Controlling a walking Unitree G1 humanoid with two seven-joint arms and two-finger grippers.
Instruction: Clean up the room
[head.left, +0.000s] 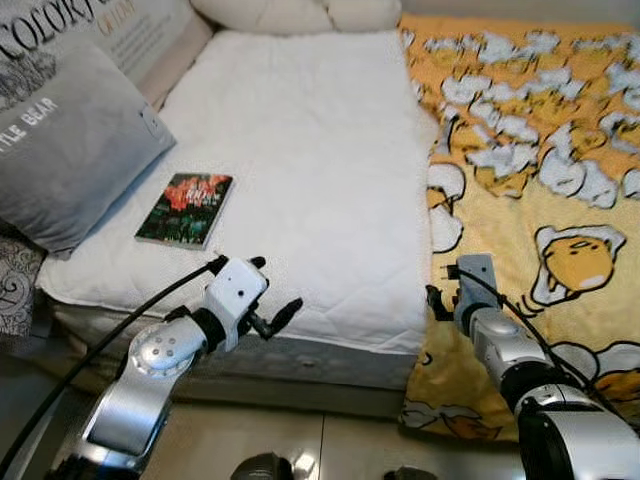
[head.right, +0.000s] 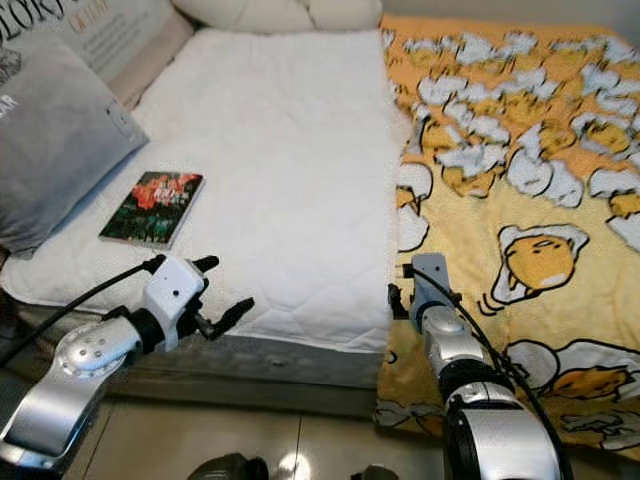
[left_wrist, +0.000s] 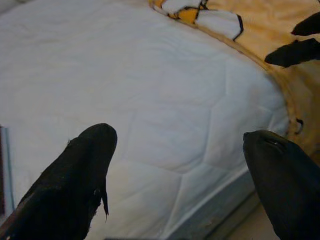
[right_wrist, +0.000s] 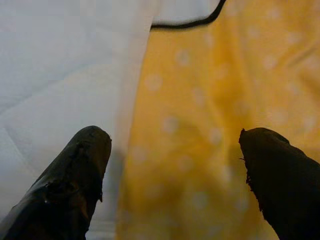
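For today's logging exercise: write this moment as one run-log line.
left gripper: open, over white mattress edge | right gripper: open, at yellow blanket edge | book: untouched

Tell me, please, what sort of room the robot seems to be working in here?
Most likely a bedroom: a bed with a white quilted mattress pad, a yellow cartoon-print blanket spread beside it, grey pillows at its edge, and a book lying on it.

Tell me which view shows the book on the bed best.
The left eye view: the book lies whole on the white mattress pad, cover up, beside the grey pillow. The right eye view shows it whole too, nearer the frame's left. The left wrist view catches perhaps only a dark sliver at its edge.
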